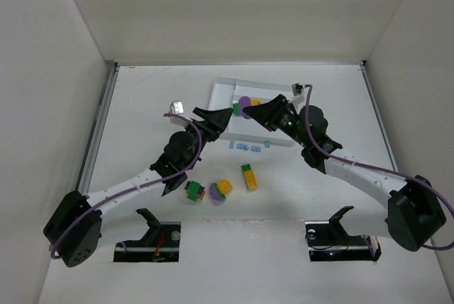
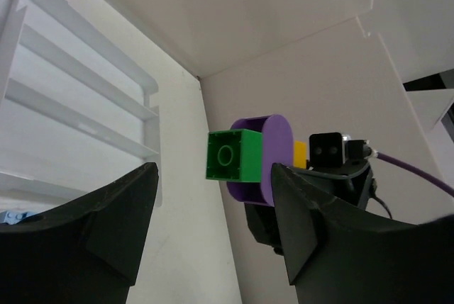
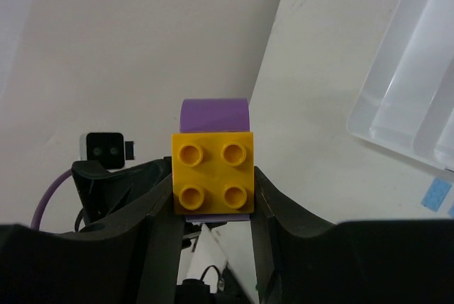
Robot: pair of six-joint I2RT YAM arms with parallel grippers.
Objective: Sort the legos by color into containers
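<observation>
My right gripper is shut on a mixed clump held in the air near the white tray. The clump is a yellow brick, a rounded purple piece and a green brick. My left gripper is open and faces the clump from the left. The green brick stands just ahead of the gap between its fingers, nearer the right one, and touches neither. The tray's narrow compartments show at the left wrist view's left and also in the right wrist view.
Several pale blue bricks lie in a row below the tray. A green-and-yellow stack and two mixed clumps lie nearer the arm bases. White walls enclose the table on three sides.
</observation>
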